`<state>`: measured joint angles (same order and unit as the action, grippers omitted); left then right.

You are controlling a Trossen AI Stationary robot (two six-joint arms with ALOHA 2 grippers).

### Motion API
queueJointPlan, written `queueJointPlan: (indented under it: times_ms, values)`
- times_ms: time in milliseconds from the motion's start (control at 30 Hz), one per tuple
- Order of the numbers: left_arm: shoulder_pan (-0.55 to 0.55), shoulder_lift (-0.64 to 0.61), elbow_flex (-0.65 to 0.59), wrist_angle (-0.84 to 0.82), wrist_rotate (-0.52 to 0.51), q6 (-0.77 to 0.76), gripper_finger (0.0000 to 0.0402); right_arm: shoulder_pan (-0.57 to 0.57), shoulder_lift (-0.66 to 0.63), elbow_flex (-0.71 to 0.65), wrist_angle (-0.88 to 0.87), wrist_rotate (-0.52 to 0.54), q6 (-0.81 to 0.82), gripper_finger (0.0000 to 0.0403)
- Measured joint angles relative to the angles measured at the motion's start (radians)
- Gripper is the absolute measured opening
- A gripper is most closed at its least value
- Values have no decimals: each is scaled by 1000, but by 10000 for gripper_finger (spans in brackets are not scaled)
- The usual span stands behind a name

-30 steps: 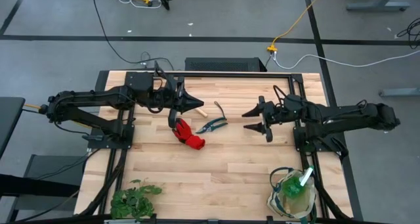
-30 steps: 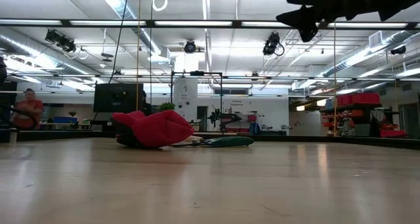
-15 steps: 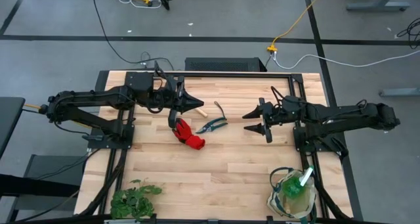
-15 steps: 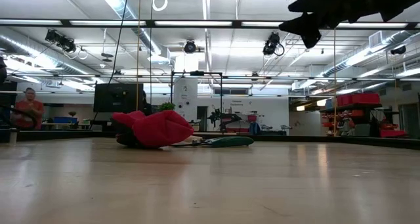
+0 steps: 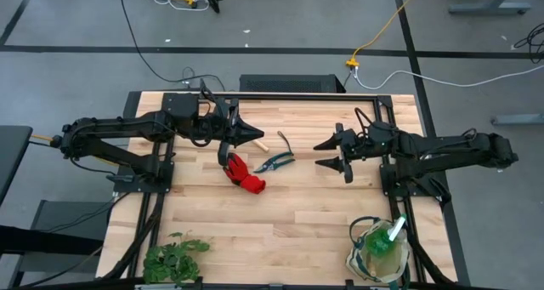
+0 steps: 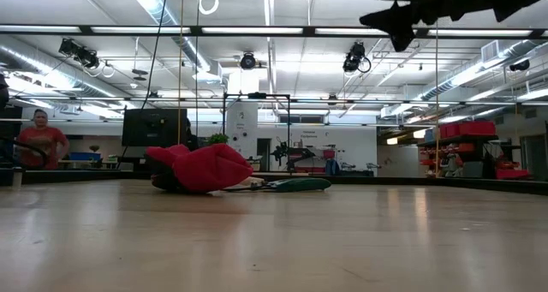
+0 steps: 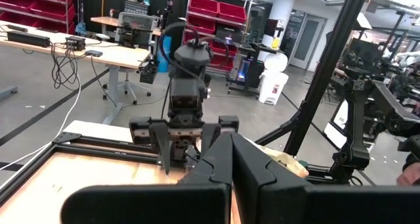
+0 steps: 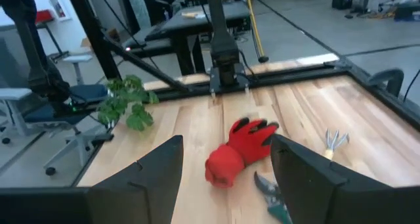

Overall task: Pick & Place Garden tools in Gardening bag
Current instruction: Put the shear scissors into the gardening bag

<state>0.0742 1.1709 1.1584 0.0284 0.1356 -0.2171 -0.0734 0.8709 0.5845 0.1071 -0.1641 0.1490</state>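
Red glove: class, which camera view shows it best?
The right wrist view: the red glove lies whole and near, fingers spread. The high view shows it small; the low view edge-on; the left wrist view not at all.

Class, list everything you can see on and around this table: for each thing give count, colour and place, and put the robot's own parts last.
Glove: one, red, table centre-left.
Shears: one, dark, just right of the glove.
Rake: one, wooden handle, behind the shears.
Bag: one, cream with green trim, near right corner, spray bottle inside.
Plant: one, green, near left corner.
Table: one, light wood.
People: at least two, one in a red top, background of the low view, one in dark clothing, right edge of the left wrist view.
Left gripper: shut, above the glove's far side.
Right gripper: open, right of the shears.
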Motion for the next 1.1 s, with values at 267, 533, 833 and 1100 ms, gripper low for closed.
queueJointPlan:
  times_ms: [267,533,833,1100]
  values:
    - [0,0,0,-3,-24,-7,3,-2,53,185,-129,84,-71,230]
    - [2,0,0,-61,-42,-7,3,-5,76,239,-144,105,-54,230]
    - [2,0,0,-184,-74,-33,7,-5,76,239,-165,105,4,230]
    - [2,0,0,-264,-191,1,57,-5,76,239,-166,108,8,230]
